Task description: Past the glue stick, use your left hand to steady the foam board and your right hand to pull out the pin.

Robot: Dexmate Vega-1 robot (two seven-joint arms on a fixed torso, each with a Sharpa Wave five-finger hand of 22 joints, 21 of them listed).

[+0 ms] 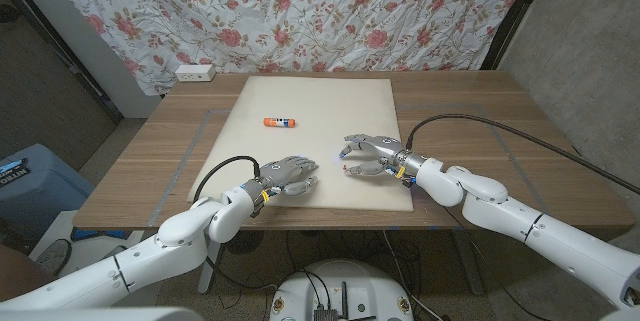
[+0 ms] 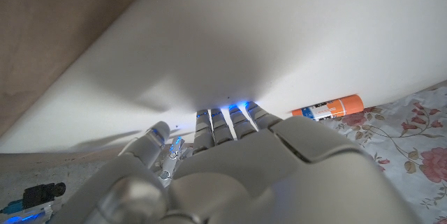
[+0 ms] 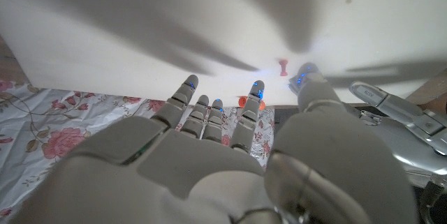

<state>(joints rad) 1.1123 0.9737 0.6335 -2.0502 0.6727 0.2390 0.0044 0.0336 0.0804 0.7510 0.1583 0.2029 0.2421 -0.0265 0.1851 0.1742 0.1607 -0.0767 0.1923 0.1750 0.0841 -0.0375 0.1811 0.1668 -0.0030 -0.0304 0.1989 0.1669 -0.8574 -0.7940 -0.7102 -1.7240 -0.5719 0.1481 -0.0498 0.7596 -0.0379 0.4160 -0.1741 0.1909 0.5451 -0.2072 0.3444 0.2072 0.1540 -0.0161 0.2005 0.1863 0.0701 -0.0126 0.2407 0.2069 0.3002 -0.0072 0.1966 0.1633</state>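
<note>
The cream foam board (image 1: 320,111) lies in the middle of the wooden table. On its far left part lies the orange glue stick (image 1: 280,121), also seen as the orange stick (image 2: 328,107). My left hand (image 1: 290,173) rests on the board's near part, its fingers (image 2: 227,123) stretched out on the white surface and holding nothing. My right hand (image 1: 370,154) hovers over the board's near right part with fingers spread. A small red pin (image 3: 283,66) stands in the board just beyond my right hand's thumb tip (image 3: 305,75), not touched.
A white power strip (image 1: 195,72) sits at the table's far left corner before the floral curtain. A black cable (image 1: 480,121) loops over the table's right side. A blue bin (image 1: 30,176) stands on the floor at left.
</note>
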